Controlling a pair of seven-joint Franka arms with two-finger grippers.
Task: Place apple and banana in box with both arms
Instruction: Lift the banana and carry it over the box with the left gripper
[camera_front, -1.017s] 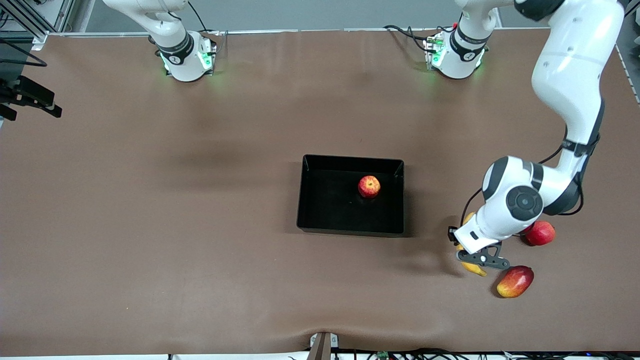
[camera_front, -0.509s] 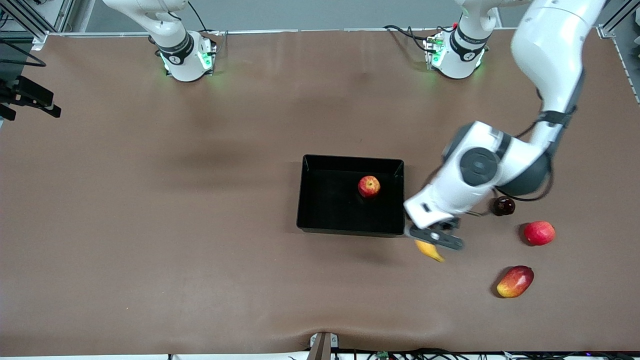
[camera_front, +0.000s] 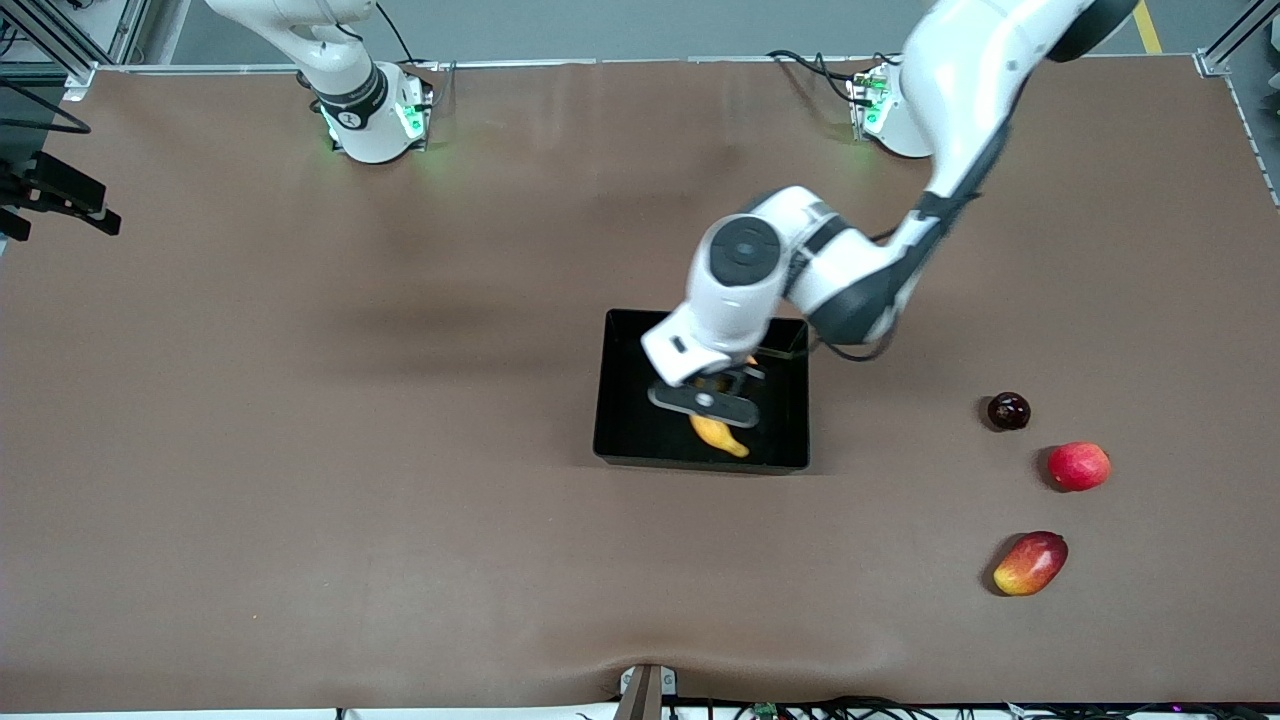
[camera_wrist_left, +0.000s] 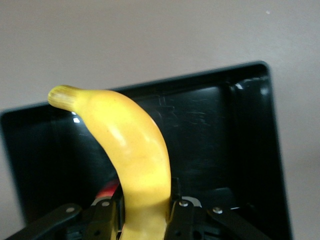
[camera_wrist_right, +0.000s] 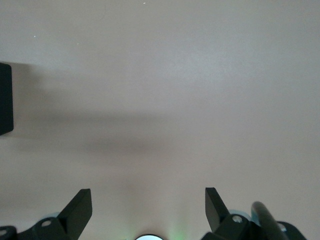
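Note:
My left gripper (camera_front: 705, 400) is shut on the yellow banana (camera_front: 720, 435) and holds it over the black box (camera_front: 604, 390), inside its walls. In the left wrist view the banana (camera_wrist_left: 135, 145) stands up between the fingers (camera_wrist_left: 106, 215), with the box (camera_wrist_left: 225, 130) below it. The apple is hidden under the left arm's wrist in the front view. Only a red sliver (camera_wrist_left: 107, 190) shows beside the banana in the left wrist view. My right gripper (camera_wrist_right: 147, 192) is open and empty over bare table, and the right arm waits near its base (camera_front: 365, 110).
Toward the left arm's end of the table lie a dark round fruit (camera_front: 1008, 411), a plain red fruit (camera_front: 1078, 466) and an oblong red-yellow fruit (camera_front: 1030, 563). A black object (camera_wrist_right: 4, 97) shows at the edge of the right wrist view.
My left arm has carried the banana from the table beside the loose fruits to over the box. The apple, visible in the box before, is now covered by the arm.

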